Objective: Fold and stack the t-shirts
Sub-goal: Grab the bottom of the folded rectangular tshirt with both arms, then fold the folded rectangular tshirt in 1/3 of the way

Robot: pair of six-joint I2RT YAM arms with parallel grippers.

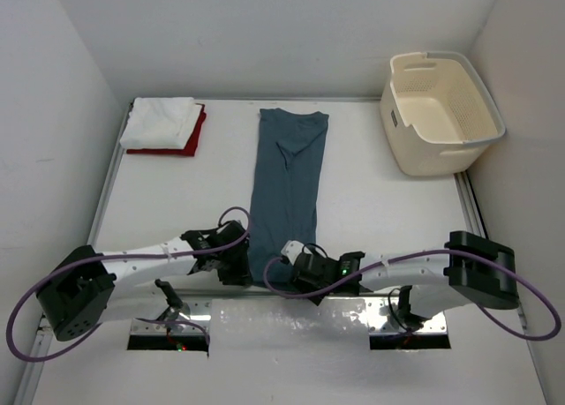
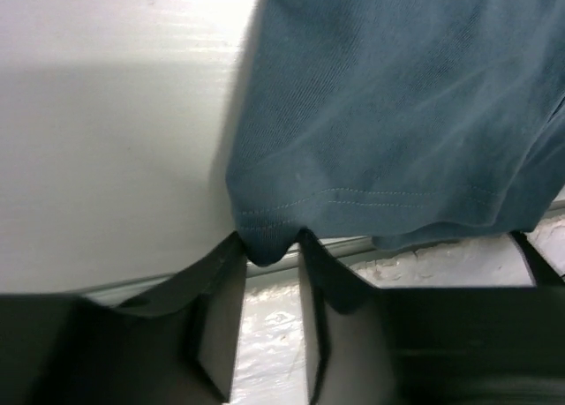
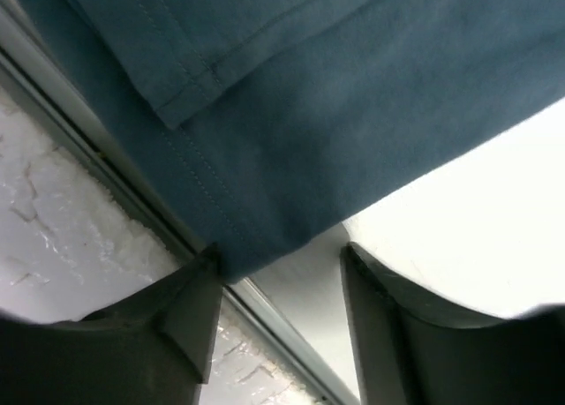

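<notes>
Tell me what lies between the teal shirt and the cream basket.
Nothing. In the top view, the stretch of white table between the teal shirt and the cream basket is bare.

Finding: you have no text, label, brand mark, number or sign to read in any of the three views. Surfaces checked were the teal-blue t-shirt (image 1: 287,189), the white t-shirt (image 1: 161,121), the deep red t-shirt (image 1: 192,142) and the laundry basket (image 1: 439,156). All of them show plain. The close wrist views give you only the stitched hem of the teal-blue t-shirt, with no tag or print on it.
</notes>
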